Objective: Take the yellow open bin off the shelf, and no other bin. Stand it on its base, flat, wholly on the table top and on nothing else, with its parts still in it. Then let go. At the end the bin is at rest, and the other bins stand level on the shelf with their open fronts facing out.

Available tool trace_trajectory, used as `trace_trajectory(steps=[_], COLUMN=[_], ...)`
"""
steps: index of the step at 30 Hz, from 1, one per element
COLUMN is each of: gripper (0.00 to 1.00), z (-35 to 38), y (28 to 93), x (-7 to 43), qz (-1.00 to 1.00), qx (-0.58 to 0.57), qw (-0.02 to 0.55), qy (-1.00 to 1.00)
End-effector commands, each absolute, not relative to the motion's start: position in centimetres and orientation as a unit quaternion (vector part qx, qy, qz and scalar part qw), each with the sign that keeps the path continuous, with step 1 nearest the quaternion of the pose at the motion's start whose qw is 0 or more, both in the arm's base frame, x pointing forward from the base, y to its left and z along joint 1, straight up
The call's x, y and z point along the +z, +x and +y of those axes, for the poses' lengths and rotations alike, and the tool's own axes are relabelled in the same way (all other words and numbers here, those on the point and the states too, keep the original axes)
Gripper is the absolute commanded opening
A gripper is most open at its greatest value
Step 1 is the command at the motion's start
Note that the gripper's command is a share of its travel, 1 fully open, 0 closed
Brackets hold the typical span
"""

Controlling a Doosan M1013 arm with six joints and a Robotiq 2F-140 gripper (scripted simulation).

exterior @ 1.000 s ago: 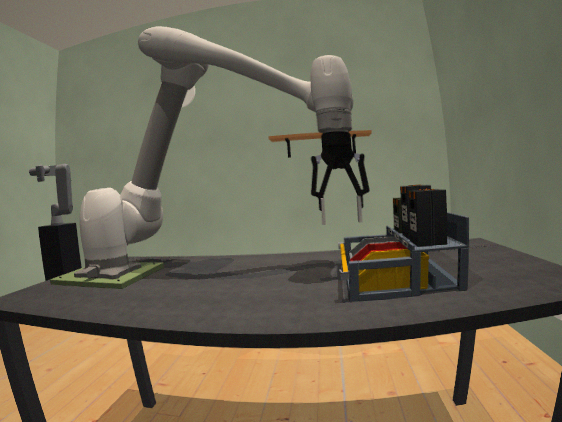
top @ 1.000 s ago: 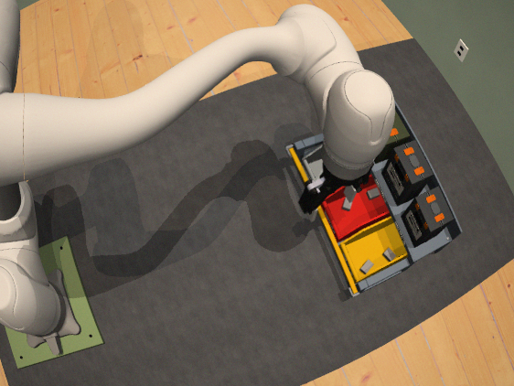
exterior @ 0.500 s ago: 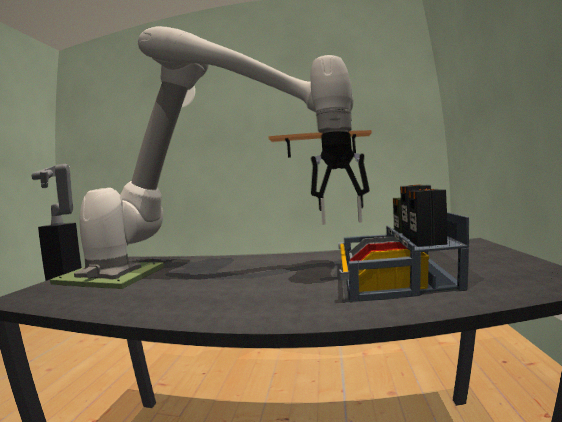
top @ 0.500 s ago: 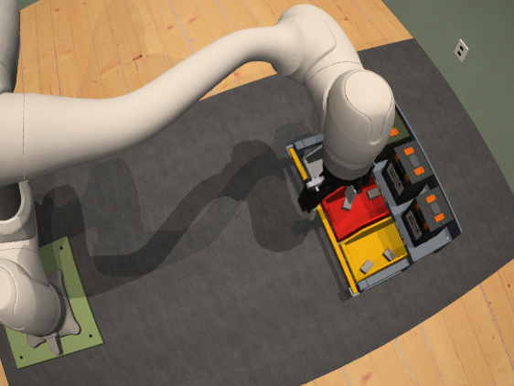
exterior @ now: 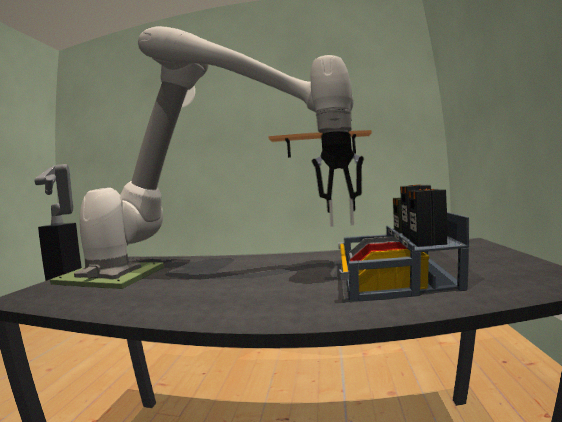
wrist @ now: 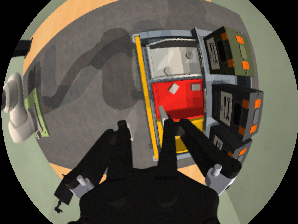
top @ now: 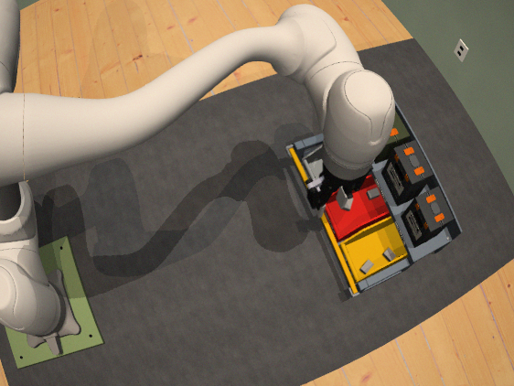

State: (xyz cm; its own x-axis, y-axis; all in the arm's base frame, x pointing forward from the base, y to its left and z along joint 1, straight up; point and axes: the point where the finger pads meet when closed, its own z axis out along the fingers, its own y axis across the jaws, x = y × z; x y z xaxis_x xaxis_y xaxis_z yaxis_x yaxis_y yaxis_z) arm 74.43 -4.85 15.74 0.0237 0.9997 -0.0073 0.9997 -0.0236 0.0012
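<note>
The yellow open bin (top: 372, 249) sits in the lower level of the grey shelf (top: 372, 206) at its near end, with two grey parts (top: 367, 265) inside. It shows low in the shelf frame in the side view (exterior: 387, 277). A red bin (top: 357, 210) stands beside it, and a grey bin (wrist: 172, 63) beyond that. My gripper (exterior: 341, 217) (top: 329, 194) hangs in the air well above the shelf's front edge, over the red bin's side. Its fingers point down, stand partly apart and hold nothing. In the wrist view the fingers hide most of the yellow bin.
Black boxes with orange tabs (top: 413, 192) stand on the shelf's upper level (exterior: 420, 215). A yellow rail (top: 338, 256) runs along the shelf's front. The arm's base stands on a green plate (exterior: 105, 275) at the table's left. A wall rack with hooks (exterior: 300, 136) hangs behind.
</note>
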Motion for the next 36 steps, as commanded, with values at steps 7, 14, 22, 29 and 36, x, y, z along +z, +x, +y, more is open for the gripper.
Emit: trace_trajectory(steps=[7, 14, 22, 29, 36], gripper=[0.28, 0.28, 0.28, 0.28, 0.28], z=[-4.9, -4.9, -4.9, -4.9, -4.9], y=[74.4, 74.4, 74.4, 74.4, 74.4], x=[15.8, 15.8, 15.8, 14.0, 12.8], qz=[0.699, 0.699, 0.699, 0.699, 0.699], qx=[-0.002, -0.002, -0.002, -0.002, -0.002], qw=[0.003, 0.003, 0.003, 0.003, 0.003], qy=[0.715, 0.715, 0.715, 0.715, 0.715])
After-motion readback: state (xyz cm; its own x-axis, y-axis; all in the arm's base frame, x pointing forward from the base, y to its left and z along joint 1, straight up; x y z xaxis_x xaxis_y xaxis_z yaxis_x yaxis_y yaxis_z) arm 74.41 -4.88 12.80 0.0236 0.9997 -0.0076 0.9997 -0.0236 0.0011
